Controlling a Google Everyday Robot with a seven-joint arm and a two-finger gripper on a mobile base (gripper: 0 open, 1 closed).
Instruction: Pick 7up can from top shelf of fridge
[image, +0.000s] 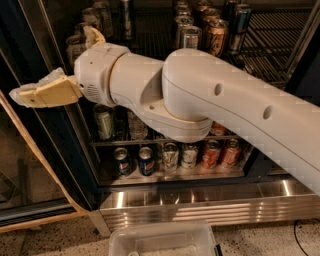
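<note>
Below you lies speckled grey terrazzo floor (55, 239) with a clear plastic tub (161, 239) on it; at left, a wood-edged glass door (22, 175), the pincer (22, 97) before it.
</note>
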